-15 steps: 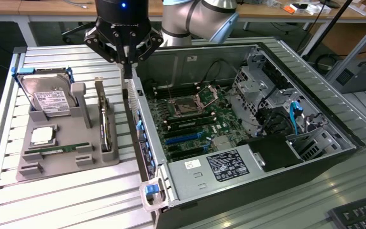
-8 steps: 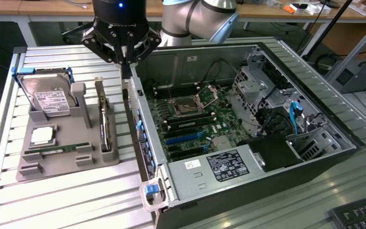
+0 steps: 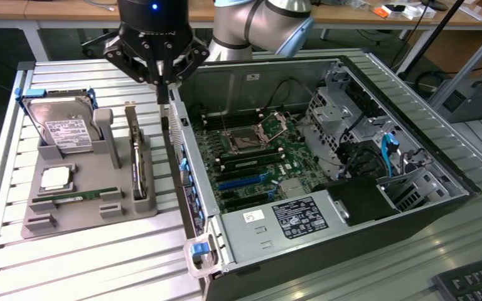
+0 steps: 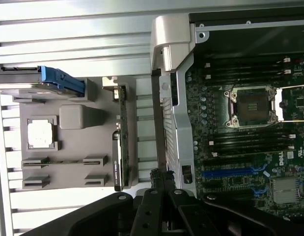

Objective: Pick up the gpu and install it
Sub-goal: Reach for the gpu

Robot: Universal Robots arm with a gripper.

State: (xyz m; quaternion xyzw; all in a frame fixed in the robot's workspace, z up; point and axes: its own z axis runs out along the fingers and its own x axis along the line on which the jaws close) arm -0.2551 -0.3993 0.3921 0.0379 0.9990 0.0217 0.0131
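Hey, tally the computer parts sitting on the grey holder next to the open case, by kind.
hard drive: 1
processor: 1
memory stick: 1
gpu: 1
Total: 4

The case (image 3: 442, 207) lies open-topped: you have clear room straight down onto the blue slots (image 3: 239, 182) on the board (image 3: 250, 160). The power supply (image 3: 287, 219) walls that patch in lower down; the drive cage (image 3: 341, 119) and blue cable (image 3: 389, 153) crowd the exterior view's right. Between case wall (image 3: 192, 157) and tray (image 3: 82, 216) you get only a narrow gap. The gripper (image 3: 164, 95), shut and empty, hangs at that wall, with an upright card (image 3: 137, 160) just beside.
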